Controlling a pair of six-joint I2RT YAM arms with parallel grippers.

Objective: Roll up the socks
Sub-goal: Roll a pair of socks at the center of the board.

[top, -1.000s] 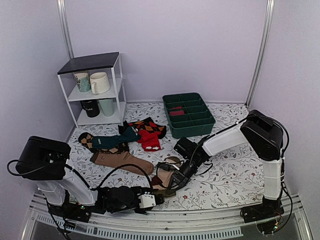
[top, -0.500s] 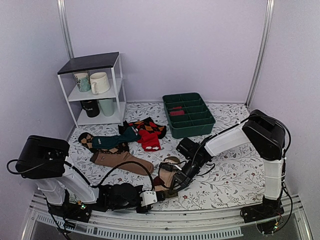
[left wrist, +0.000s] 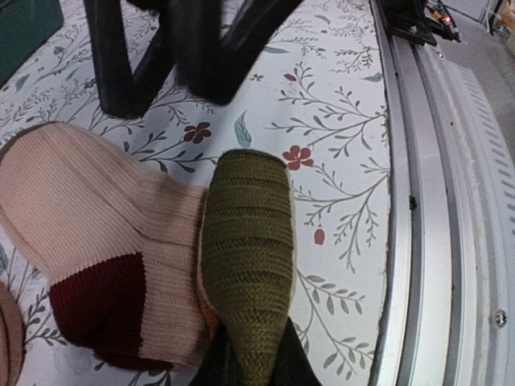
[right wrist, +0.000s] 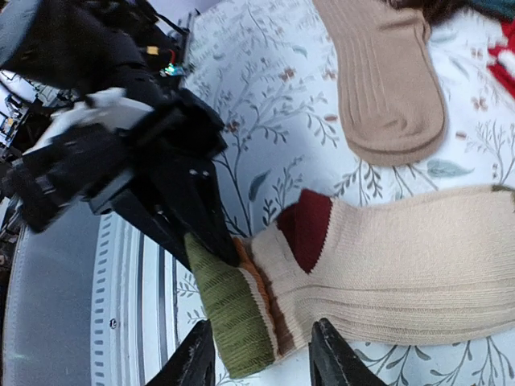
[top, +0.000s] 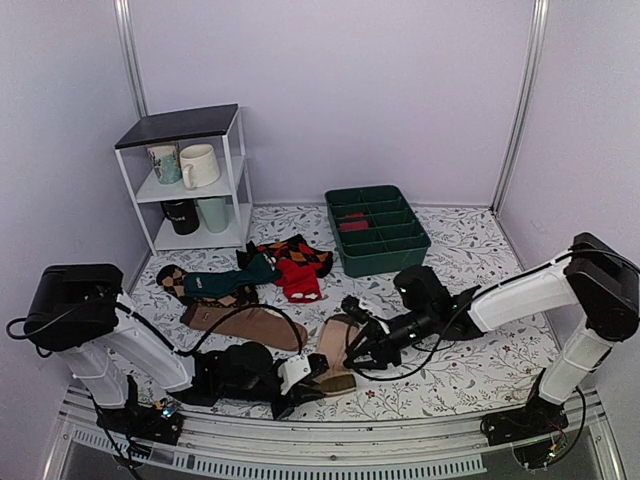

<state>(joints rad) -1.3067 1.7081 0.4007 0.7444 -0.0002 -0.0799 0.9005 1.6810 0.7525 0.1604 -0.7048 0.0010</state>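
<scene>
The socks [top: 335,350] lie at the front middle of the table: beige knit with a maroon heel and an olive, striped foot. My left gripper [top: 318,370] is shut on the olive toe end. In the left wrist view the olive foot [left wrist: 245,241] runs down between its fingers [left wrist: 249,366], beside the beige leg [left wrist: 88,193]. My right gripper [top: 352,355] is open just right of the socks. In the right wrist view its fingers [right wrist: 261,362] straddle the striped foot of the socks [right wrist: 418,241], close to the left gripper [right wrist: 173,185].
A plain brown sock [top: 250,322] lies left of the socks, also in the right wrist view [right wrist: 390,80]. Red argyle socks [top: 298,265] and a teal sock [top: 225,283] lie behind. A green tray [top: 385,262] stands at the back, a mug shelf [top: 190,180] at far left. The metal rail [left wrist: 418,201] runs along the near edge.
The right arm has stretched out to the right, its gripper rising and backing off slightly. The socks now lie more spread out. The left gripper has closed, now holding the toe.
</scene>
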